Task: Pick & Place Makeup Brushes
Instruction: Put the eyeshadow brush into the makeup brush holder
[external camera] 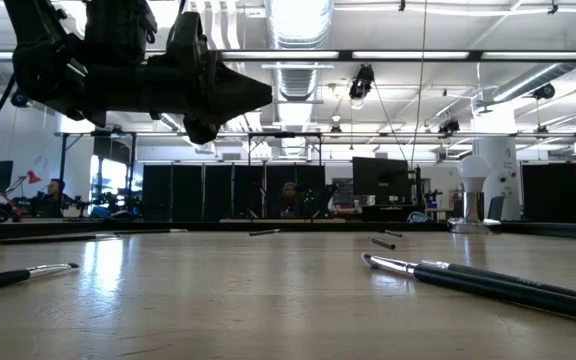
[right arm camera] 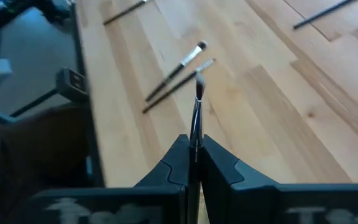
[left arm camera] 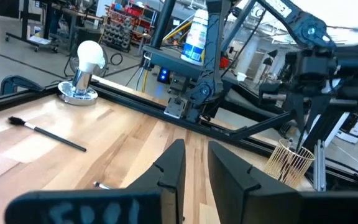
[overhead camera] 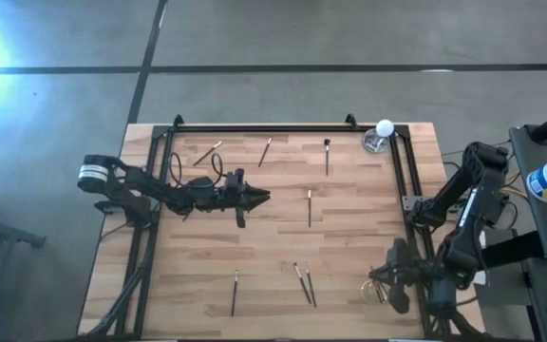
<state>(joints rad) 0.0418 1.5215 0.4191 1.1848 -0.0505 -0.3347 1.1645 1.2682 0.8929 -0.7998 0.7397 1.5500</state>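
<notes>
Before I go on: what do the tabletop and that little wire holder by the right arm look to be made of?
Tabletop: wood, apparently butcher-block, with pale glued strips and visible grain under a light sheen. Wire holder: thin golden wires fanned into an open cup, probably brass-toned metal, though that is only its look. The right gripper holds a makeup brush in shut jaws.

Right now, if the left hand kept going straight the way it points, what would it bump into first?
Probably nothing soon: the left hand, raised above the table, points toward the right arm's side. Beyond it stand a gold wire holder and the black frame rail, though depth is unclear.
</notes>
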